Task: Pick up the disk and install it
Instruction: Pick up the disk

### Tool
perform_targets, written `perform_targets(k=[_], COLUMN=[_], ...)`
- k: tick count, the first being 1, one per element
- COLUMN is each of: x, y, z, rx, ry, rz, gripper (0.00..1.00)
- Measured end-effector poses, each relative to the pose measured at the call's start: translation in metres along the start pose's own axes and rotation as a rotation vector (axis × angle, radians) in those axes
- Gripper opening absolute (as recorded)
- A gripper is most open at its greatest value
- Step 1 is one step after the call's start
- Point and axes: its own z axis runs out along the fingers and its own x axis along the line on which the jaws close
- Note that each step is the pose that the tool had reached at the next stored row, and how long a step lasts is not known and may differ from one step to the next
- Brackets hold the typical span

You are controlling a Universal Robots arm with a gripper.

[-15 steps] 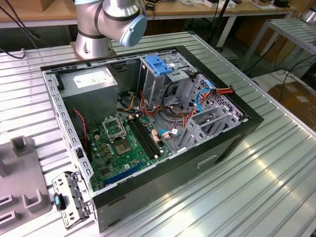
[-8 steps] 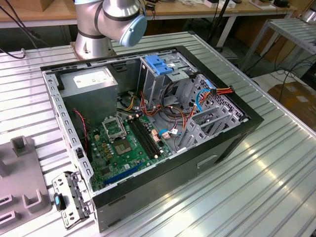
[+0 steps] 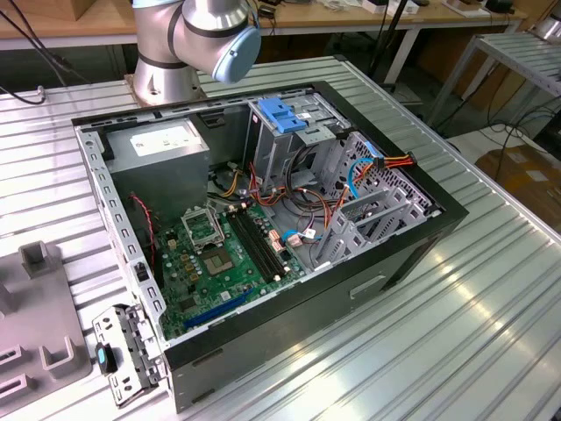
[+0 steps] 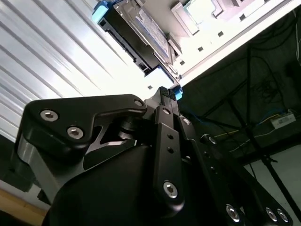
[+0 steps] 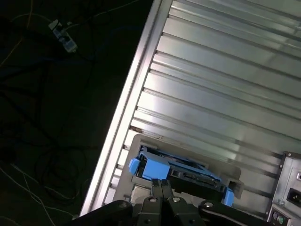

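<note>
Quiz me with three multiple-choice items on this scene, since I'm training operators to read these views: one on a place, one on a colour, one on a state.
1. Where does the disk lie?
A. In a drawer
B. On the ribbed metal table, near its edge
C. On the floor

2. What colour are the disk's side rails?
A. Red
B. Blue
C. Yellow

3. How is the computer case?
A. Open, its inside exposed
B. Closed by a panel
C. Wrapped in foil

Key:
1 B: both wrist views show it on the table beside the edge, close to the gripper.
2 B: both wrist views show blue plastic along its sides.
3 A: the exterior view looks straight onto the motherboard inside.
</note>
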Motion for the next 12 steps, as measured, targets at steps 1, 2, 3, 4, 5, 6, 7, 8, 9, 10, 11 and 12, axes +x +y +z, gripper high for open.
perform_targets(k=[1, 2, 3, 4, 5, 6, 7, 8, 9, 10, 11, 12], x=[0.0000, 0.0000, 0.0000, 0.0000, 0.0000, 0.0000, 0.0000, 0.0000, 0.0000, 0.0000, 0.0000, 0.0000], y=[0.0000, 0.0000, 0.0000, 0.0000, 0.0000, 0.0000, 0.0000, 0.0000, 0.0000, 0.0000, 0.0000, 0.0000], z=[0.0000, 0.0001, 0.0000, 0.0000, 0.0000, 0.0000, 0.0000, 0.0000, 0.0001, 0.0000, 0.0000, 0.0000], rx=[0.0003, 0.0006, 0.0007, 0.0008, 0.0011, 0.0012, 0.0014, 0.0015, 0.0017, 0.0019, 0.0021, 0.0023], ry=[0.0009, 0.0017, 0.0023, 0.0028, 0.0035, 0.0040, 0.0047, 0.0051, 0.0056, 0.0062, 0.0069, 0.0075], rz=[-0.023, -0.043, -0.055, -0.068, -0.084, -0.097, -0.112, -0.124, -0.136, -0.149, -0.165, -0.178], gripper=[0.11, 0.11, 0.11, 0.11, 0.11, 0.11, 0.11, 0.11, 0.11, 0.11, 0.11, 0.11])
